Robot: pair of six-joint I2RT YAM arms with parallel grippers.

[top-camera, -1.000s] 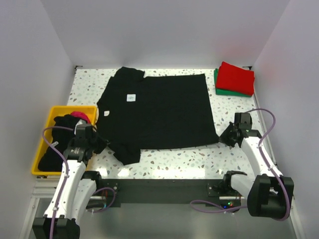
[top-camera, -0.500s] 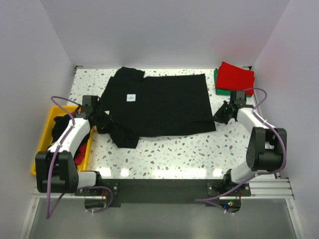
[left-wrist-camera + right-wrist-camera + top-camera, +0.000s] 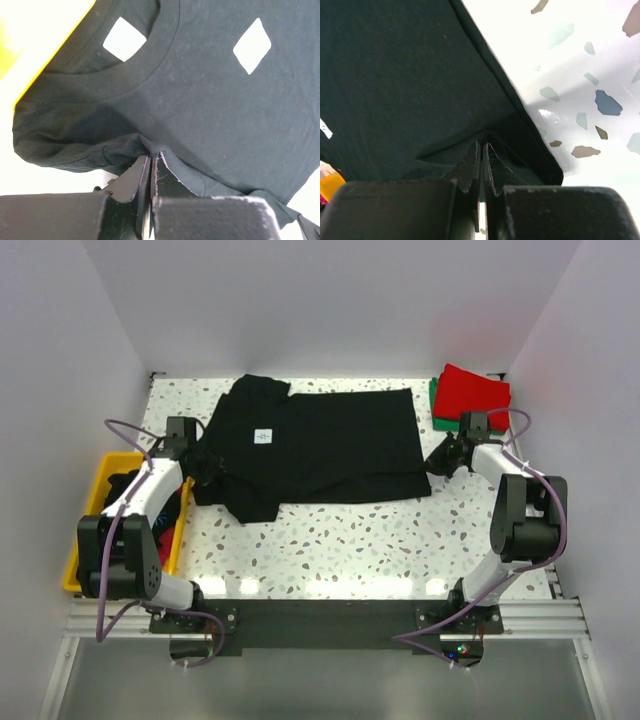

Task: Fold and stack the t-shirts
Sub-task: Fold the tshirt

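The black t-shirt [image 3: 320, 445] lies spread across the table, neck to the left, with a small white neck label [image 3: 263, 436]. Its near long edge is lifted and drawn towards the far side. My left gripper [image 3: 207, 472] is shut on the shirt's cloth by the near sleeve, seen in the left wrist view [image 3: 150, 155]. My right gripper [image 3: 436, 465] is shut on the near hem corner, seen in the right wrist view [image 3: 482, 145]. A folded red t-shirt [image 3: 473, 395] lies on a folded green one [image 3: 437, 406] at the far right.
A yellow bin [image 3: 88, 510] at the table's left edge holds dark and pink cloth [image 3: 165, 505]. White walls close in the left, back and right. The speckled tabletop [image 3: 350, 540] shows in front of the shirt.
Both arms have swung from the near side towards the far side, carrying the shirt's near edge with them. The near sleeve and hem corner now lie further back.
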